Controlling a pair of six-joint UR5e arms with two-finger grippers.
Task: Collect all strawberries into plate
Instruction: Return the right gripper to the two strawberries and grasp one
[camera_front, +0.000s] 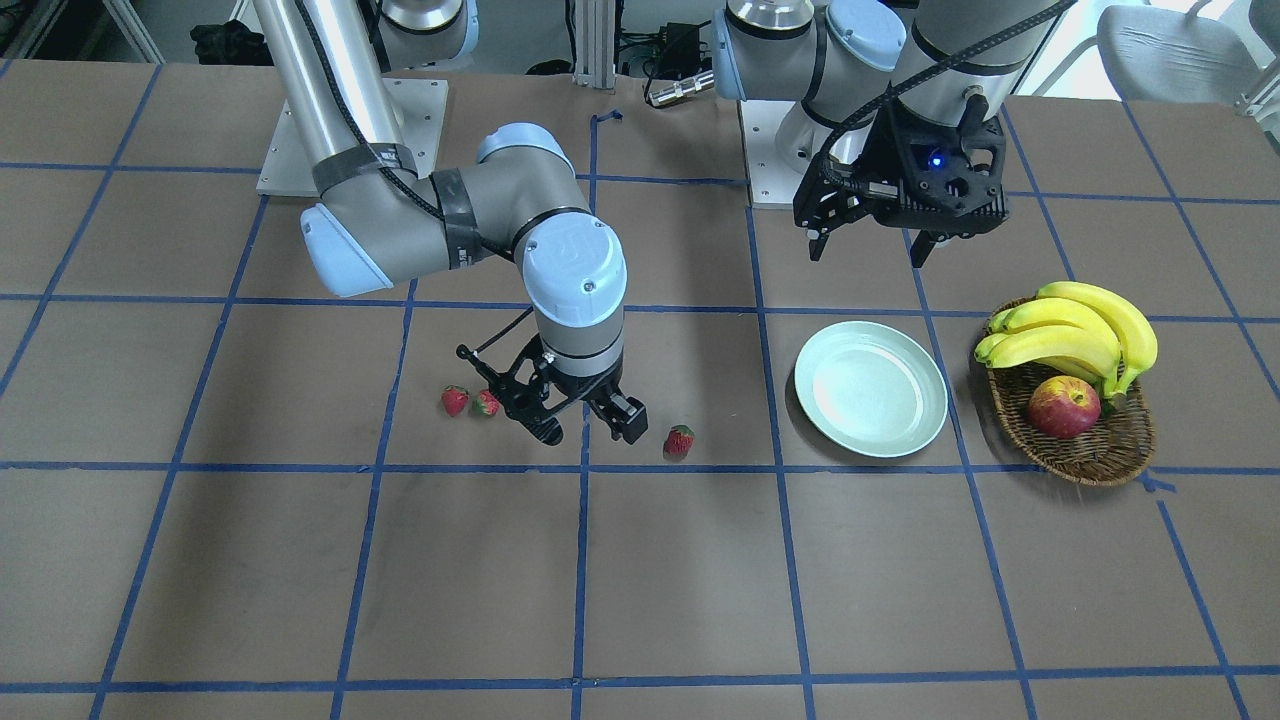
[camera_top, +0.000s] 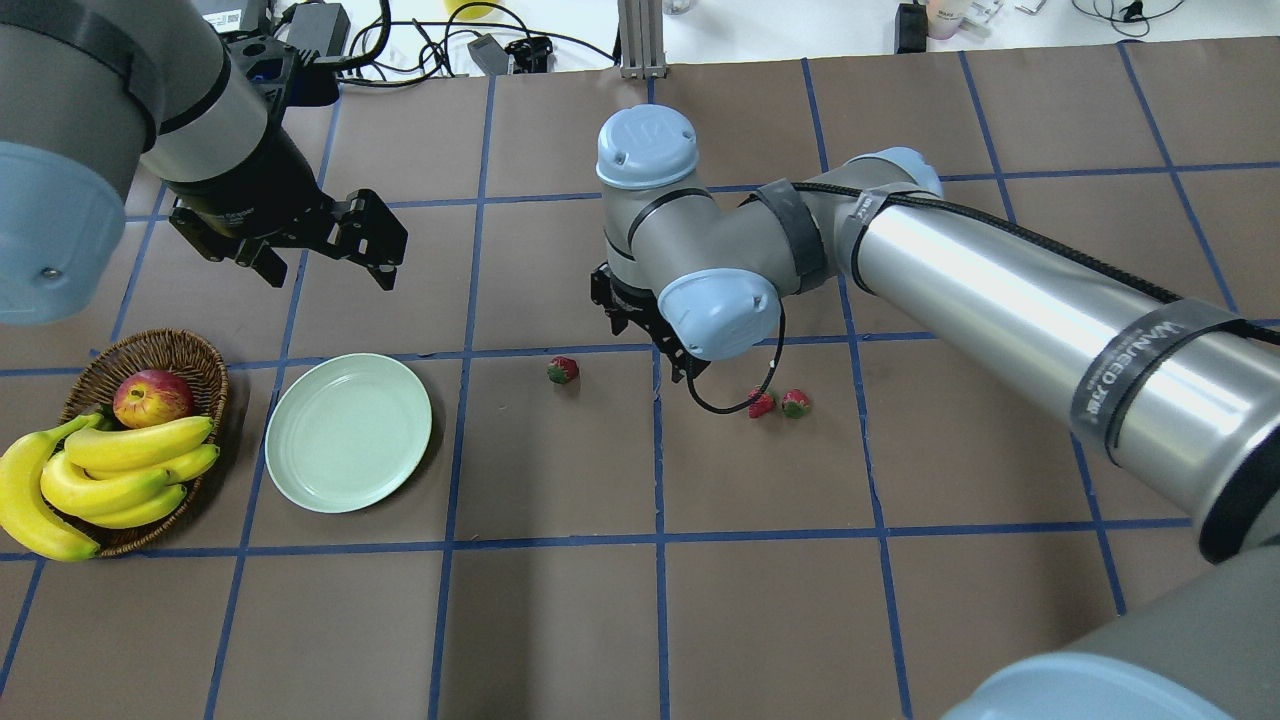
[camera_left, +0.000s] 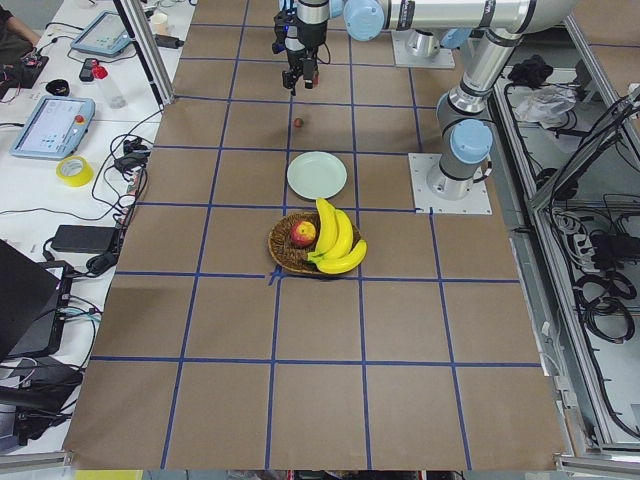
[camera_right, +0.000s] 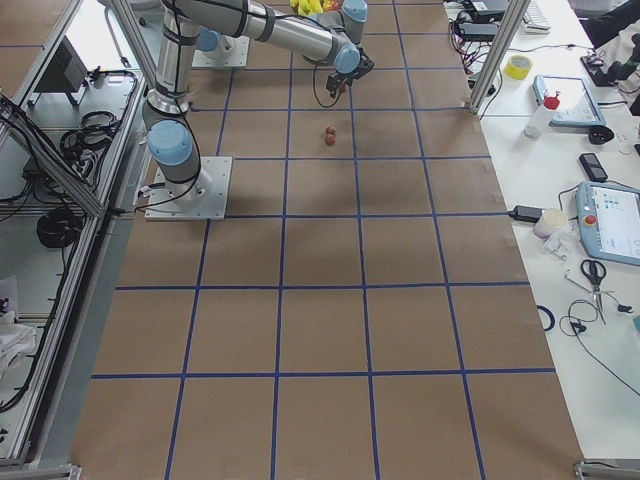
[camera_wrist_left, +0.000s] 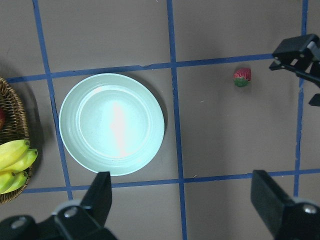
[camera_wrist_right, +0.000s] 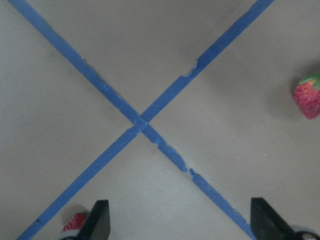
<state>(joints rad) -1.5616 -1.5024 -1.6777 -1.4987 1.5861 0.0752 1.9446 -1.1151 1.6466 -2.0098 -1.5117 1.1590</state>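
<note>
Brown paper-covered table (camera_front: 300, 560), gridded with blue tape. Right arm (camera_top: 1000, 290) stretched low across the middle, left arm (camera_top: 200, 110) raised over the plate's end. Wicker basket (camera_front: 1090, 460) at the robot's far left, bananas (camera_front: 1080, 330) piled in it; just beside it, not touching, pale green plate (camera_front: 870, 388). Left gripper (camera_front: 868, 250) hanging above the table on the robot's side of the plate, jaws wide apart, gripping nothing. Right gripper (camera_front: 588, 428) close over a tape crossing, jaws spread, likewise empty. Apple (camera_front: 1063, 407) tucked in the basket beside the bananas. On the paper, apart from the plate: lone strawberry (camera_front: 679, 441) just beside the right gripper toward the plate, two strawberries (camera_front: 455, 400) side by side on its other side.
</note>
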